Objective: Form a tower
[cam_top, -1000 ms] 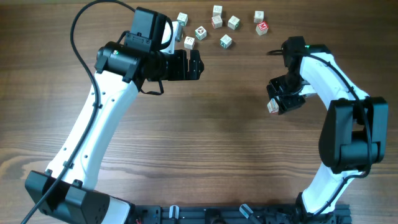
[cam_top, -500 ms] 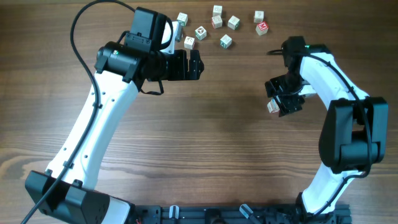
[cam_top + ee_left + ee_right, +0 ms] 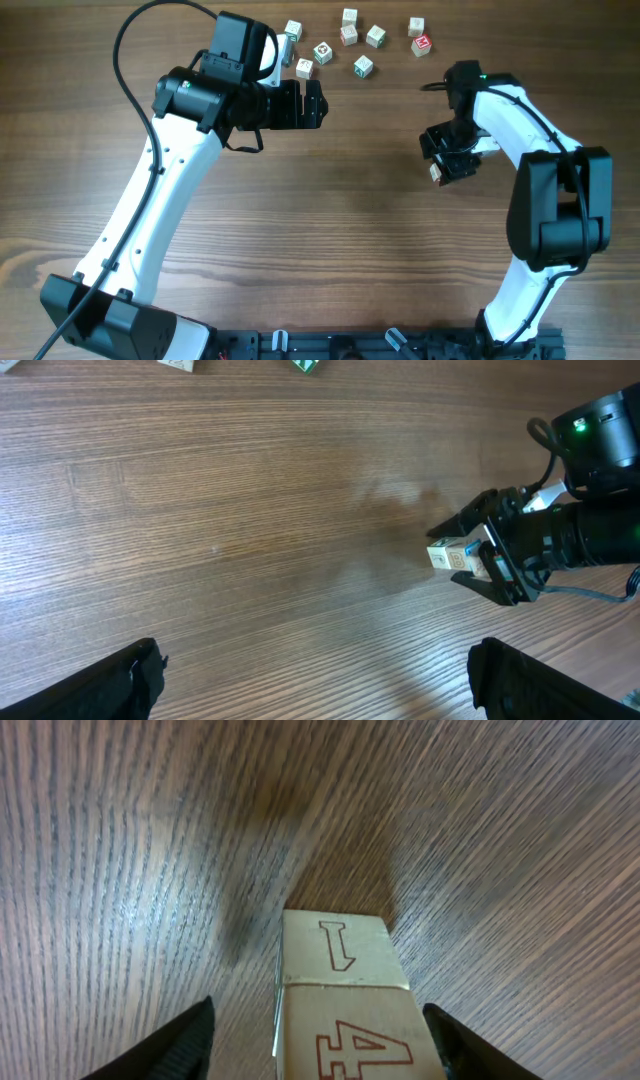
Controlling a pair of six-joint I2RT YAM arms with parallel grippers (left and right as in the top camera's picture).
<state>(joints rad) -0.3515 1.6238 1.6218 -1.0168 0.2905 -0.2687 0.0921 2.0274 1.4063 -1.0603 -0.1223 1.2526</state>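
Currently your tower (image 3: 340,970) of small pale wooden cubes with printed faces stands on the right half of the brown wood-grain table (image 3: 330,240). The black two-finger right gripper (image 3: 488,556) straddles it from above, at something of a slant. From the right wrist you see two stacked faces, one printed 1 and one printed 4 in red outline, with a dark shadow on the board at the far end. From the left wrist a blue mark shows on the stack. You cannot be sure from these views how many cubes it counts. The black fingers (image 3: 170,1045) stand one on each side, and bare table shows between one of them and the wood, so read the jaws as parted and not clamping, with the tower resting on its own

The next move turns on one relation: the tower's long axis runs up from the table, and the tower lies directly between those fingers. A lift out should follow that axis, since any sideways drift would likely brush the top cube and tip the lot

Your black left gripper (image 3: 314,104) hangs well apart near the middle, toward the back, its jaws spread wide and empty. It is near the loose printed cubes (image 3: 364,66) scattered along the far edge, which look like your supply. The board is flat, with plenty of room around the tower
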